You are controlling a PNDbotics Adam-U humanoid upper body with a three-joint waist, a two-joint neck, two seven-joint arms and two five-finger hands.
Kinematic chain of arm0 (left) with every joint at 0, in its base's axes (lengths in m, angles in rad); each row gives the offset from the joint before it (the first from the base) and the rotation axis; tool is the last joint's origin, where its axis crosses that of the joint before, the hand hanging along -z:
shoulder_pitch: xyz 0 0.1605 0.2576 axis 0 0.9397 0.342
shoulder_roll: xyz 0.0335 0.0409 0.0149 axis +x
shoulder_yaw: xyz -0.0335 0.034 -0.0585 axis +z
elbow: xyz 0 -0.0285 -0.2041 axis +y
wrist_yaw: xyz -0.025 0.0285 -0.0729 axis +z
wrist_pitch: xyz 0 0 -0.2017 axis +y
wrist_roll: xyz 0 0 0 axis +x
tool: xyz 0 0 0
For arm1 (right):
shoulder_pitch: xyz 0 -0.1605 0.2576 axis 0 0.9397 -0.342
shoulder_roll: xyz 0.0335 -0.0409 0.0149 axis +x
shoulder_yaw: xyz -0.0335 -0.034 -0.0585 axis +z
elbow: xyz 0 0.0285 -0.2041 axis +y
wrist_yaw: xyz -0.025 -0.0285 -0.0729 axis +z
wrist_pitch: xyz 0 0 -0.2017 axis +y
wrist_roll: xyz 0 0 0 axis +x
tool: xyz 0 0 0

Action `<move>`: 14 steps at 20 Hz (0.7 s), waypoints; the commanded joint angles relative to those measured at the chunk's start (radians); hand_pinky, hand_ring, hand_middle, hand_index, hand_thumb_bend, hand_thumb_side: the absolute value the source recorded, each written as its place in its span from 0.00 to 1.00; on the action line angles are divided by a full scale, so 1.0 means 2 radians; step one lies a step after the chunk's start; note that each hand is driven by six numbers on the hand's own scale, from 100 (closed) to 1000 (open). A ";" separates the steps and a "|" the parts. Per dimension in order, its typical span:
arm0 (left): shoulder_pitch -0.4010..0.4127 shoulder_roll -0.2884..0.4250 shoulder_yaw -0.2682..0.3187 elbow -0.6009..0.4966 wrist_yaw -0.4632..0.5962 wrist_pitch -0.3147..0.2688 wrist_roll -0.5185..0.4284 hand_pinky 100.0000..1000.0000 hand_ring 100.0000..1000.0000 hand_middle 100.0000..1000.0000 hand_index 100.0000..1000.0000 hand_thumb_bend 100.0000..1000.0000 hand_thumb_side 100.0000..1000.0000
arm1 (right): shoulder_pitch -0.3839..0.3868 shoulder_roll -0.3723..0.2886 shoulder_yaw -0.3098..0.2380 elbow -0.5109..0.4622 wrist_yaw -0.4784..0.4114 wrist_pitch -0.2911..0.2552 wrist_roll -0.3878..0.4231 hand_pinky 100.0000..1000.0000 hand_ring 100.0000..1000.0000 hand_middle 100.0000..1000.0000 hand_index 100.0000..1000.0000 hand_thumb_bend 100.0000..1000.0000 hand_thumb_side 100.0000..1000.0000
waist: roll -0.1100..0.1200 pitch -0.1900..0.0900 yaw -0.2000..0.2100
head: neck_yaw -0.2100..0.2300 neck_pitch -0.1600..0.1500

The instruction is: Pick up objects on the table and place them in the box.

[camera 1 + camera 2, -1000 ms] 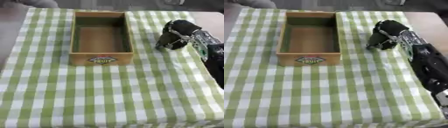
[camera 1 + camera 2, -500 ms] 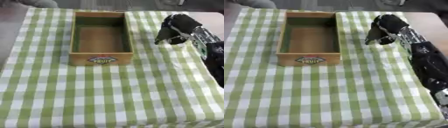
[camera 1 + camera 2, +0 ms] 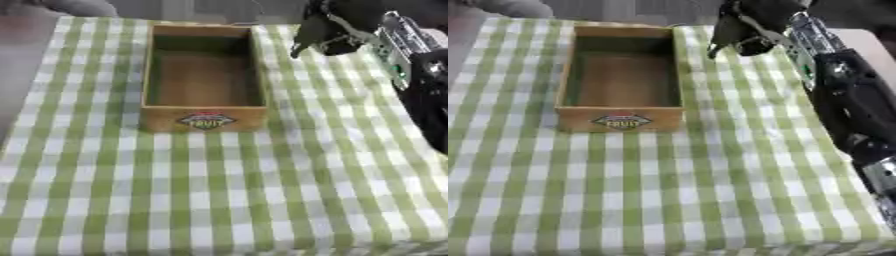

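Wooden box (image 3: 204,80): open-topped, rectangular, label reading "FRUIT" on the near wall; stands on the table (image 3: 219,200), which is covered with a green-and-white checked cloth. Interior appears empty.

Right hand (image 3: 750,27): at the far right of the table, raised beside the box's far right corner, just outside the right wall. Fingers curled downward. Whether they enclose an object cannot be told; nothing distinguishable shows between the dark fingers.

Left hand: not visible in either view.

Objects to be picked: none visible on the cloth. If one exists, it is presumably inside the right hand, but this is unconfirmed.

Step in hand, as judged: carrying toward the box for release. To do it well, the hand should travel left until fully over the box's interior, clear of the right wall, then lower a little before the fingers open, so anything released lands on the floor of the box and not on the rim or cloth.
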 commanded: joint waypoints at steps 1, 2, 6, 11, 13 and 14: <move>-0.006 0.006 -0.002 -0.010 0.001 0.001 -0.002 0.47 0.61 0.49 0.51 0.00 0.53 | -0.030 0.014 0.007 -0.011 -0.013 -0.009 0.015 0.10 0.18 0.21 0.37 0.07 0.00 | 0.003 -0.010 0.003 | -0.005 -0.003; -0.007 0.005 -0.003 -0.010 0.002 0.002 -0.003 0.47 0.61 0.49 0.51 0.00 0.53 | -0.036 0.024 0.010 -0.008 -0.014 -0.012 0.019 0.09 0.18 0.21 0.37 0.05 0.00 | 0.003 -0.010 0.006 | -0.008 -0.003; -0.010 0.003 -0.006 -0.010 0.004 0.002 -0.006 0.47 0.61 0.49 0.51 0.00 0.52 | -0.054 0.055 0.017 0.007 -0.011 -0.022 0.033 0.09 0.18 0.21 0.37 0.04 0.00 | 0.005 -0.011 0.014 | -0.013 -0.004; -0.014 -0.002 -0.009 -0.010 0.005 0.004 -0.010 0.47 0.61 0.49 0.51 0.00 0.52 | -0.061 0.097 0.031 0.031 0.007 -0.037 0.050 0.12 0.20 0.23 0.39 0.00 0.02 | 0.005 -0.010 0.029 | -0.023 -0.003; -0.015 -0.003 -0.010 -0.010 0.007 0.003 -0.011 0.47 0.61 0.49 0.51 0.00 0.52 | -0.059 0.110 0.032 0.045 0.018 -0.039 0.054 0.15 0.23 0.25 0.42 0.00 0.03 | 0.005 -0.009 0.035 | -0.025 -0.003; -0.016 -0.003 -0.011 -0.010 0.008 0.003 -0.011 0.47 0.61 0.49 0.51 0.00 0.52 | -0.057 0.114 0.031 0.053 0.023 -0.040 0.055 0.17 0.24 0.27 0.43 0.00 0.03 | 0.006 -0.009 0.036 | -0.026 -0.003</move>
